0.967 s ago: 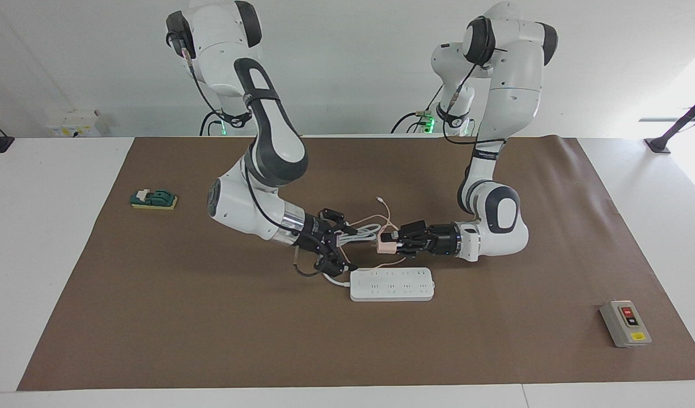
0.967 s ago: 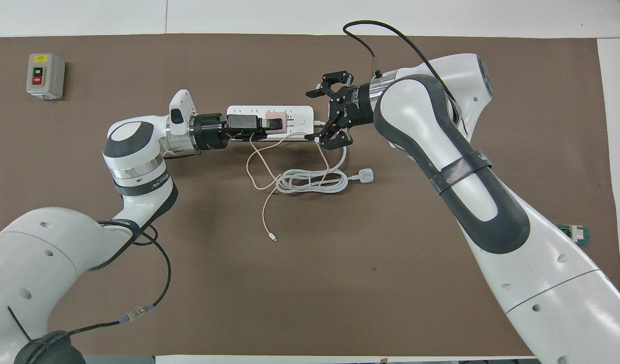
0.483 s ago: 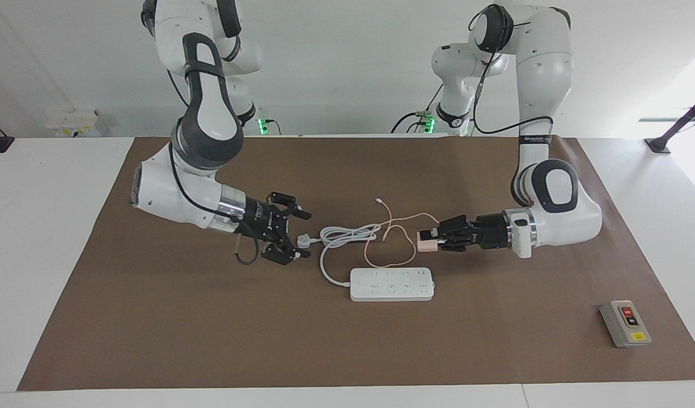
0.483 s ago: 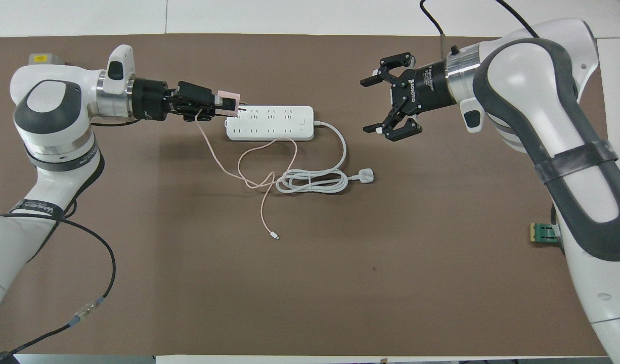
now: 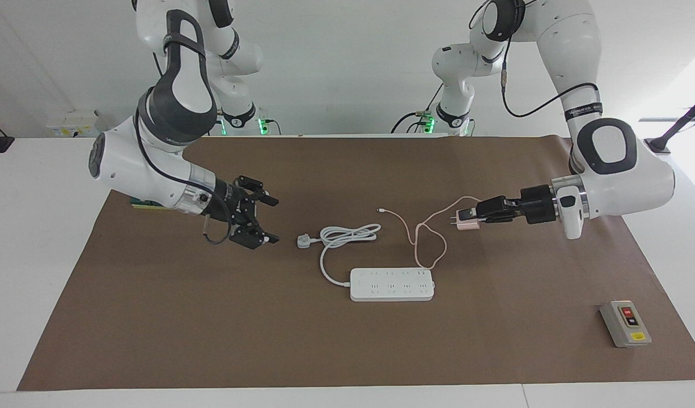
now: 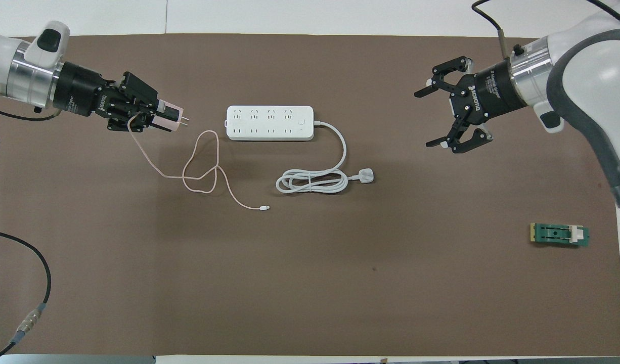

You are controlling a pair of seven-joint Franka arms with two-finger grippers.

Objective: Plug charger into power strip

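A brown mat (image 5: 347,340) covers the white table. The left gripper (image 5: 471,218) grasps the charger (image 5: 465,223) above the mat, prongs toward the power strip (image 5: 392,284), which lies well apart from it toward the right arm's end. The right gripper (image 5: 261,220) hangs released above the mat, its fingers wide, the white plug (image 5: 305,241) near it.

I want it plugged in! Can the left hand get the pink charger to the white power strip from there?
Probably yes. The left hand holds the charger up, prongs toward the power strip; only bare mat and slack pink cable lie between.
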